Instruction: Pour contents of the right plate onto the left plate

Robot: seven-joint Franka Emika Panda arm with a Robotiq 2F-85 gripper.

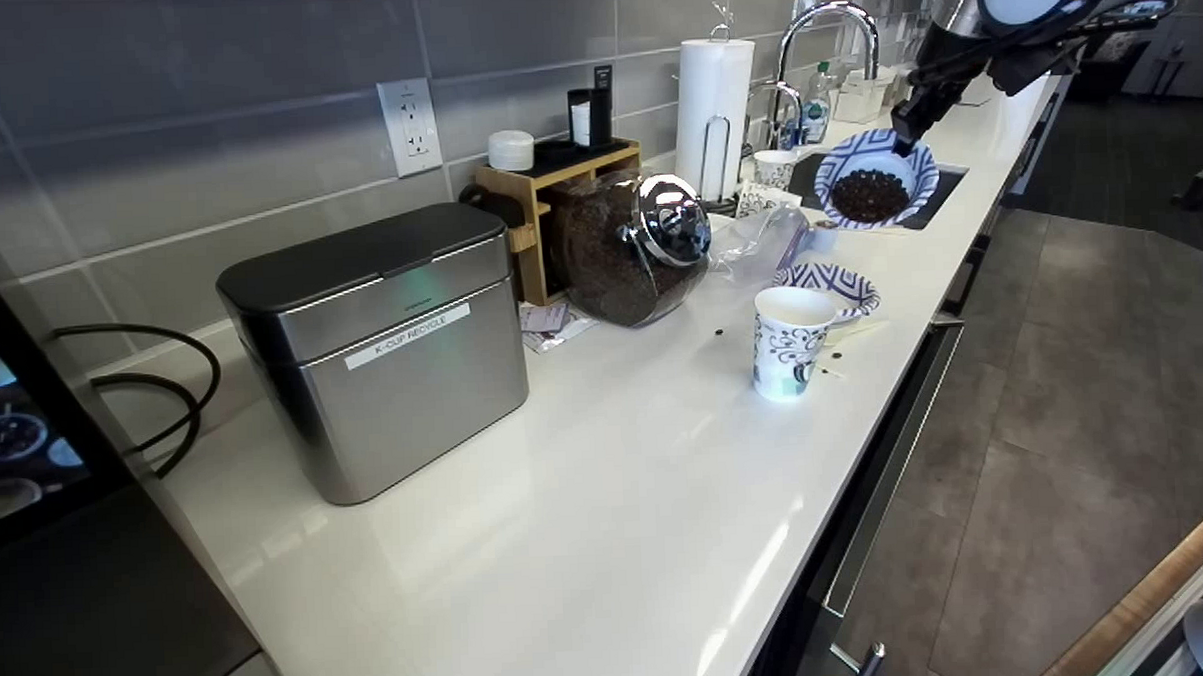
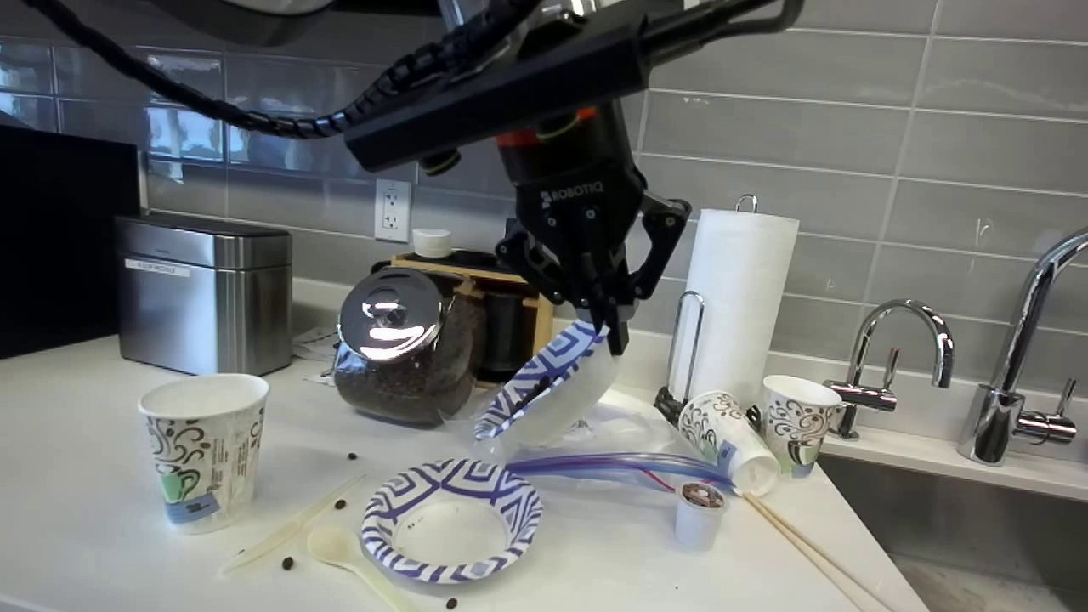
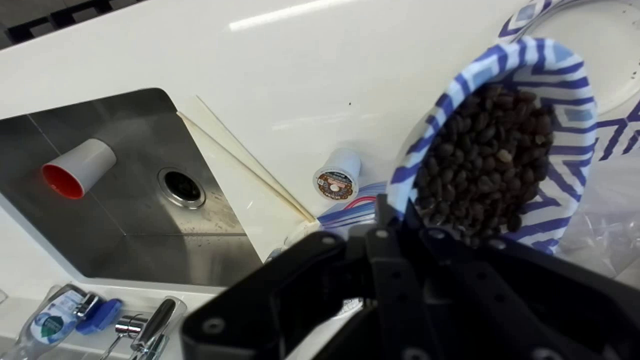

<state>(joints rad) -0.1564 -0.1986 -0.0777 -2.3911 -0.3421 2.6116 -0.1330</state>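
Note:
My gripper (image 2: 610,336) is shut on the rim of the right plate (image 2: 544,378), a blue-and-white patterned dish, and holds it tilted above the counter. The fingers (image 3: 397,210) pinch the rim in the wrist view. The right plate (image 3: 575,120) holds a heap of dark beans (image 3: 485,155); they also show in an exterior view (image 1: 869,197). The left plate (image 2: 450,531), white in the middle with a blue-patterned rim, lies flat on the counter, below and apart from the held plate. A few small specks lie in it. In the wrist view it (image 3: 595,50) is partly hidden behind the held plate.
A paper cup (image 2: 204,459) stands beside the left plate, near a pale spoon (image 2: 336,544), a knife (image 2: 289,531) and loose beans. A plastic bag (image 2: 612,463), coffee pod (image 2: 699,514), tipped cup (image 2: 731,438), chopsticks (image 2: 807,548), jar (image 2: 408,357), paper towel (image 2: 735,306) and sink (image 3: 150,215) are around.

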